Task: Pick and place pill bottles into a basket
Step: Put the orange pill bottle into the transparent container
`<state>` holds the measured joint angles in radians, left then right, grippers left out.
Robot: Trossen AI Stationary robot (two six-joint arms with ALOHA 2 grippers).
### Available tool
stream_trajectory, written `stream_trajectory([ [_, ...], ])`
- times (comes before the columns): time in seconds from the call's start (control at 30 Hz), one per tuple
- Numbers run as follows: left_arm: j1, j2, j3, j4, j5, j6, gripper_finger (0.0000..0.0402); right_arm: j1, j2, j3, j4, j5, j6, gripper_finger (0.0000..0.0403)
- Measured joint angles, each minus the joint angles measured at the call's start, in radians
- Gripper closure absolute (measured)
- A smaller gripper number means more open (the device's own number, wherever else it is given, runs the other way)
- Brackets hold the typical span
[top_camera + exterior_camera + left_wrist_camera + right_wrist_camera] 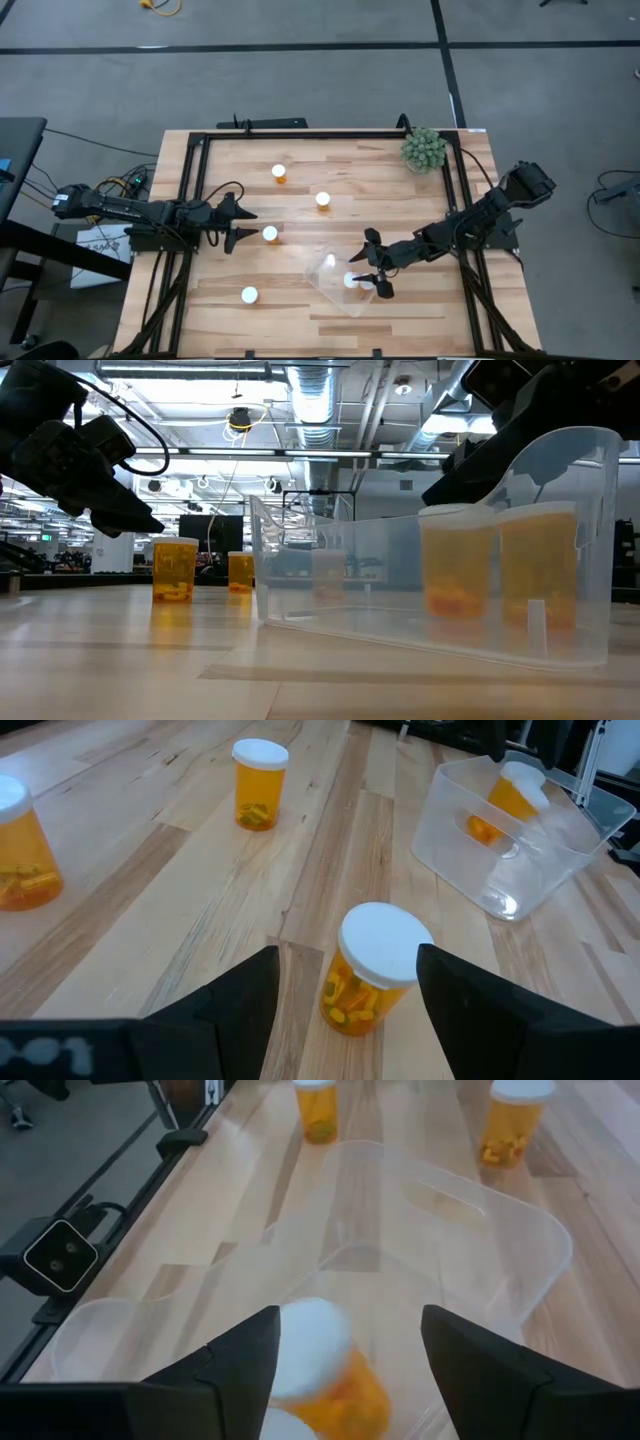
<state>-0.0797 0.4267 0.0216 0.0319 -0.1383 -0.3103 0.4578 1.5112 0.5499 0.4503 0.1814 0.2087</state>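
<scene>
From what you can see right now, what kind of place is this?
Probably a robotics lab or workshop in an industrial hall. The wooden table sits in a black metal frame on a grey floor with loose cables, and the low view shows exposed ceiling ducts and strip lights behind.
</scene>
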Motion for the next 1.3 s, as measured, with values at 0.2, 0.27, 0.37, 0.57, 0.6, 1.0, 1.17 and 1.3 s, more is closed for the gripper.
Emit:
stream_trajectory([
  [0.2,0.0,0.0,0.0,0.0,0.0,0.0,0.0175,-0.002,0.0,0.0,0.012,0.0,-0.019,0.0163],
  [0.27,0.0,0.0,0.0,0.0,0.0,0.0,0.0175,-0.002,0.0,0.0,0.024,0.0,-0.034,0.0163],
  [0.37,0.0,0.0,0.0,0.0,0.0,0.0,0.0175,-0.008,0.0,0.0,0.045,0.0,-0.044,0.0163],
  [0.57,0.0,0.0,0.0,0.0,0.0,0.0,0.0175,-0.053,0.0,0.022,0.059,-0.003,-0.094,0.0163],
  [0.6,0.0,0.0,0.0,0.0,0.0,0.0,0.0175,-0.068,0.0,0.03,0.059,-0.003,-0.105,0.0163],
  [1.0,0.0,0.0,0.0,0.0,0.0,0.0,0.0175,-0.35,0.0,0.084,0.051,-0.056,-0.14,0.0163],
  [1.17,0.0,0.0,0.0,0.0,0.0,0.0,0.0175,-0.488,0.0,0.086,0.02,-0.155,-0.139,0.0163],
  [1.3,0.0,0.0,0.0,0.0,0.0,0.0,0.0175,-0.541,0.0,0.086,-0.002,-0.182,-0.14,0.0163],
])
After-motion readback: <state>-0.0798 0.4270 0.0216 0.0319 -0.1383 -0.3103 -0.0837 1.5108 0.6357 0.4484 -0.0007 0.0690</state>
